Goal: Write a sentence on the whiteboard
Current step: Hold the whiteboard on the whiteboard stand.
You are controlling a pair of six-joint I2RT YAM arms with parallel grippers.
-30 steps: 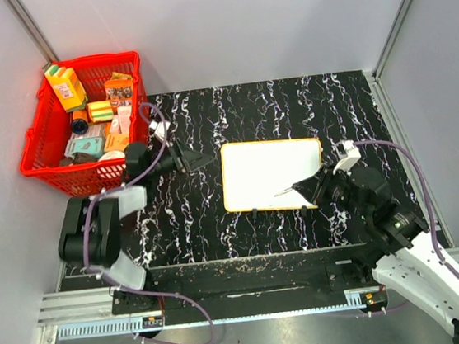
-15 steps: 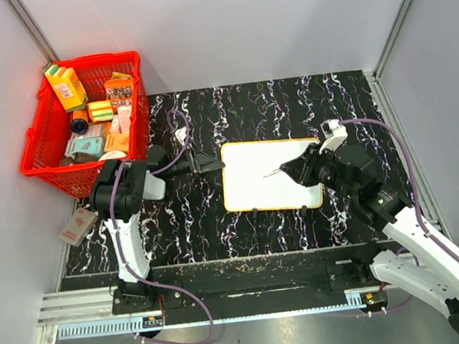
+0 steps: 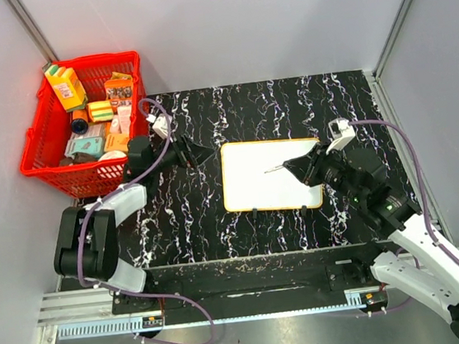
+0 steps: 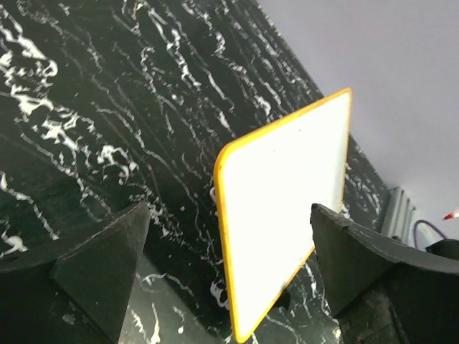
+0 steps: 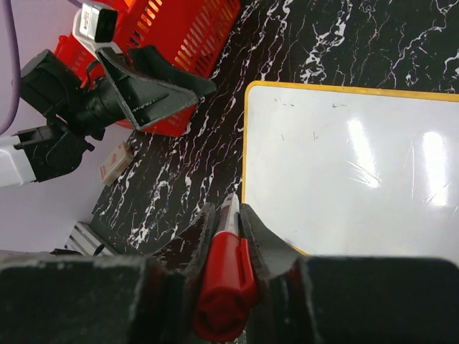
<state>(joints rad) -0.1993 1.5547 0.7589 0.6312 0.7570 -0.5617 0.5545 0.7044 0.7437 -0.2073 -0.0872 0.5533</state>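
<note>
The whiteboard (image 3: 268,180) lies flat on the black marbled table, white with an orange-yellow rim. It shows no sentence, only faint specks. It also shows in the left wrist view (image 4: 287,208) and the right wrist view (image 5: 351,165). My right gripper (image 3: 297,167) is shut on a red-capped marker (image 5: 226,269). The marker's tip (image 3: 273,168) points left over the board's right half. My left gripper (image 3: 195,153) is open and empty, just left of the board's upper left corner, pointing at it. In its wrist view the fingers (image 4: 100,261) frame the board's near edge.
A red basket (image 3: 41,156) full of packets stands at the back left, close behind the left arm. It also shows in the right wrist view (image 5: 193,36). A small flat box (image 5: 117,162) lies on the table's left side. Grey walls enclose the table.
The right gripper has lifted the marker from the board's lower right edge to over its right half. The left arm swung towards the board, then drew back a little to the upper left.
</note>
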